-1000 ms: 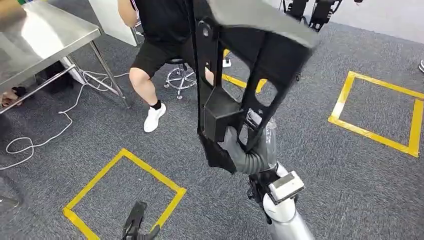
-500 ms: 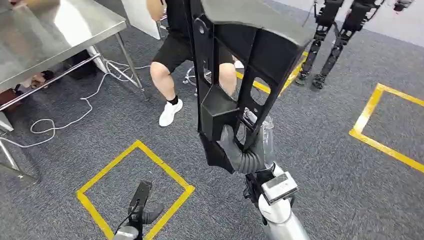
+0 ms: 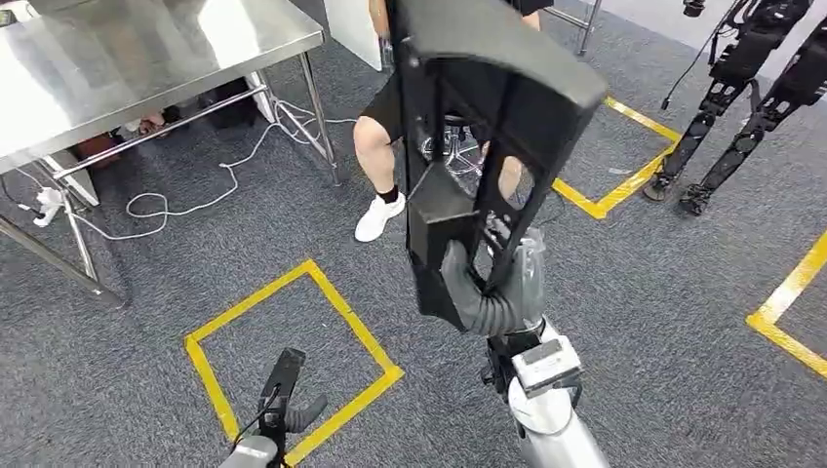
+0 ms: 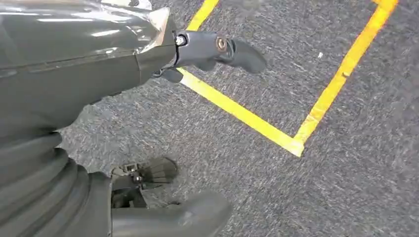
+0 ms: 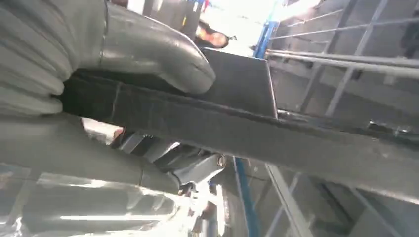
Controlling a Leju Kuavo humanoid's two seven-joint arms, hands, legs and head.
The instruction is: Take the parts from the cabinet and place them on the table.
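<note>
Right hand (image 3: 488, 297) grips a large black frame part (image 3: 478, 146), carrying it; left hand (image 3: 283, 414) hangs empty, fingers apart. Next, probably reach the steel tabletop (image 3: 146, 58).

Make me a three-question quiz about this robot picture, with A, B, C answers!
1. Where is the steel table?
A. far left, standing on the carpet
B. lying on its side
C. inside the yellow tape square

2. What colour is the big part?
A. yellow
B. black
C. white

3. What is the right robot hand doing?
A. hanging with nothing in it
B. gripping the part
C. touching the table

Answers:
1 A, its legs stand on the grey carpet at the head view's upper left.
2 B, it is black all over.
3 B, its grey thumb wraps the part's lower end, while the left robot hand hangs with nothing in it.
</note>
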